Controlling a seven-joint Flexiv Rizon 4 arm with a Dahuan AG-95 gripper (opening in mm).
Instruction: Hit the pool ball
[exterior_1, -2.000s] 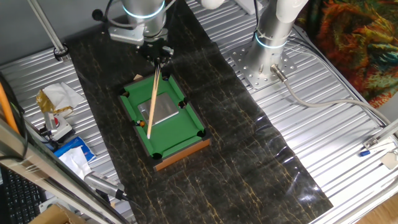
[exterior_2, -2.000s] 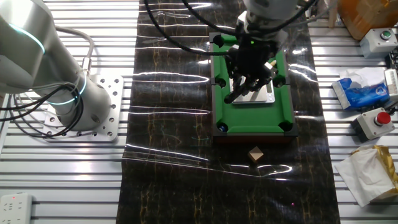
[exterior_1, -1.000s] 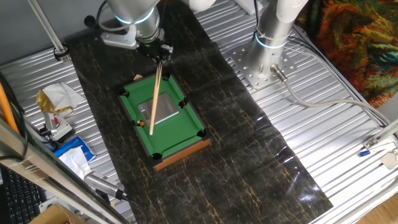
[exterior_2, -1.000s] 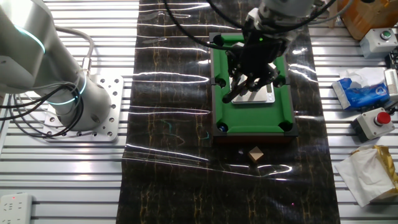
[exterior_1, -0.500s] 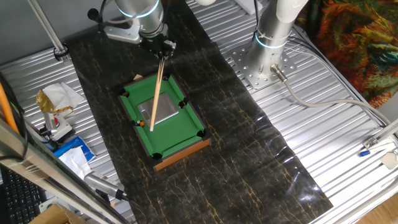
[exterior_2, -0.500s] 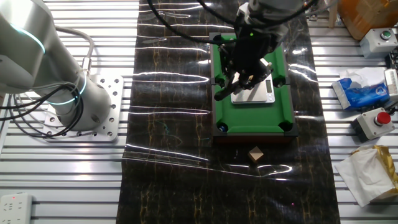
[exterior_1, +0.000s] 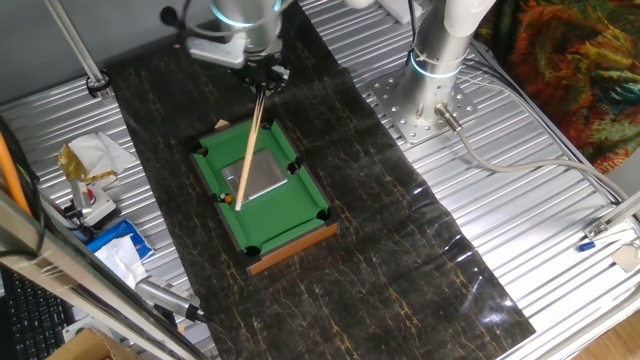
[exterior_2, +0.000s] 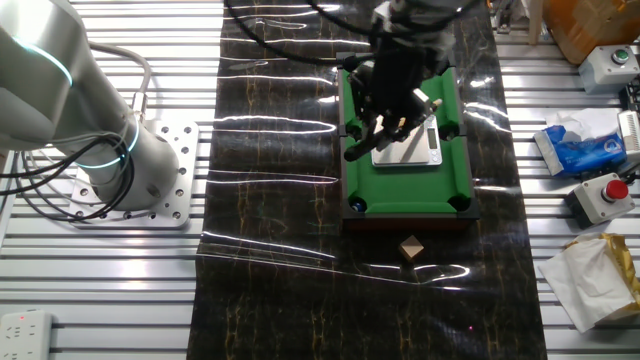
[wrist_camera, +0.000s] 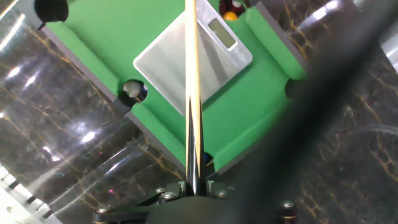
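Observation:
The mini green pool table (exterior_1: 300, 200) lies on the dark mat. My gripper (exterior_1: 264, 74) hangs over its far end, shut on a wooden cue stick (exterior_1: 249, 145) that slants down toward the near left rail. The pool ball (exterior_1: 228, 198), orange-red, rests by that rail just left of the cue tip. In the hand view the gripper (wrist_camera: 194, 184) clamps the cue (wrist_camera: 192, 74), and the ball (wrist_camera: 236, 4) sits at the top edge right of the cue. In the other fixed view the gripper (exterior_2: 383, 118) covers the table (exterior_2: 455, 170) and hides the ball.
A flat silver scale (exterior_1: 262, 178) lies on the felt under the cue. A white ball (wrist_camera: 132, 89) sits in a side pocket. A small cardboard cube (exterior_2: 410, 248) lies off the table's end. A second arm's base (exterior_2: 110, 150), a red button (exterior_2: 605, 195) and crumpled paper (exterior_1: 90, 158) flank the mat.
My gripper has shifted a little toward the table's far end and sideways with the cue, whose tip drew back slightly. The ball has not moved.

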